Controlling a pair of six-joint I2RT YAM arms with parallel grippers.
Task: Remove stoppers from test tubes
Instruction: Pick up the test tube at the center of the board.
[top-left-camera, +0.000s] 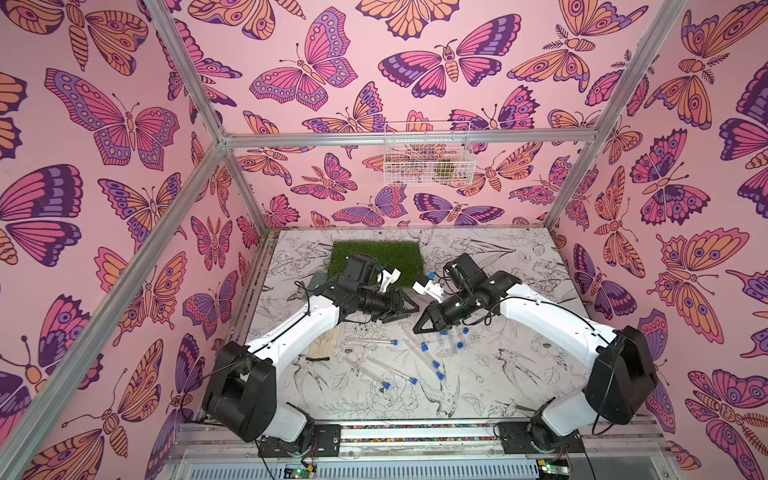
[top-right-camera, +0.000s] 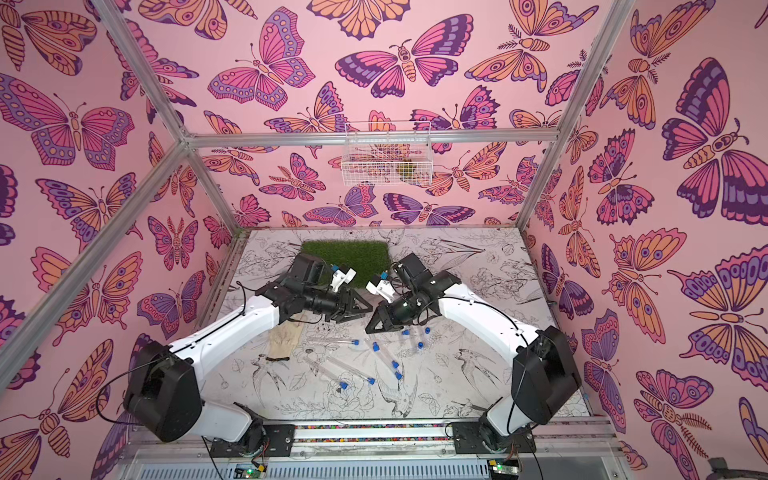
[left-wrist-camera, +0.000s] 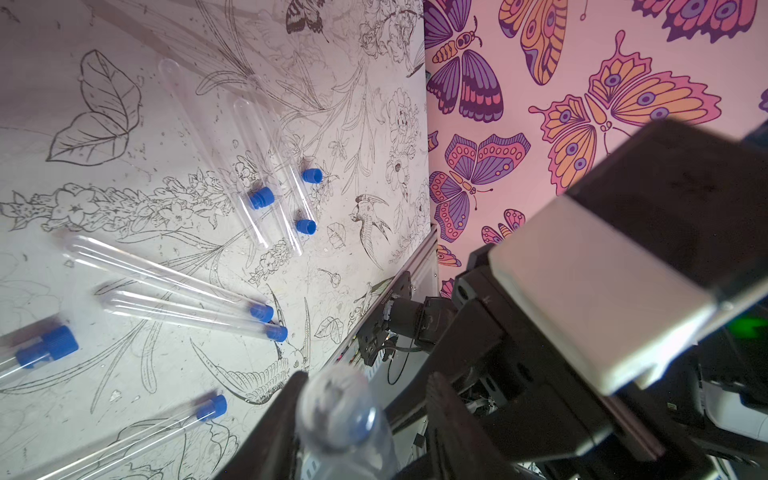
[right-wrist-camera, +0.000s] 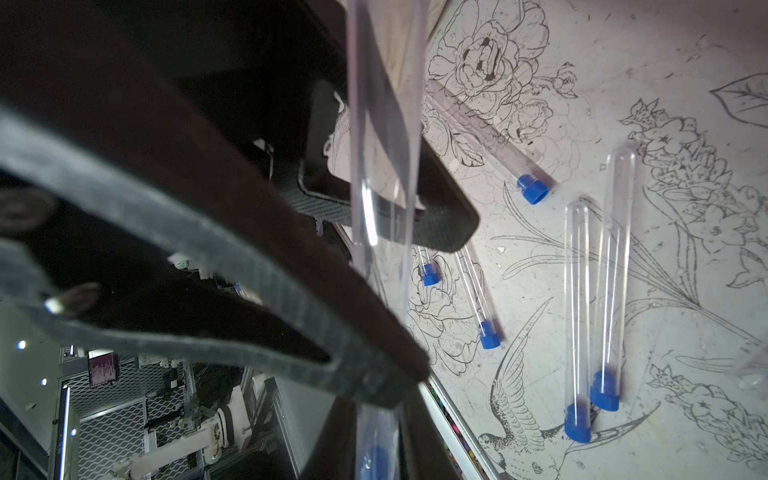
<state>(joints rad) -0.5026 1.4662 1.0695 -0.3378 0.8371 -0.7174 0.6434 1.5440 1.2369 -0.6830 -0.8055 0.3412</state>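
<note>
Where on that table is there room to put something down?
Free: between the test tubes and the right arm, and the far corner right of the grass mat. The middle is crowded with tubes and loose stoppers.

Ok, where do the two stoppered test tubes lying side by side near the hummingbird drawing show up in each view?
Both top views: paired tubes mid-table, just above the hummingbird drawing.
Left wrist: paired tubes between the loose stoppers and the hummingbird drawing.
Right wrist: paired tubes, capped ends beside the hummingbird drawing.
Shared landmark: that hummingbird drawing, at their capped ends in every view.
</note>
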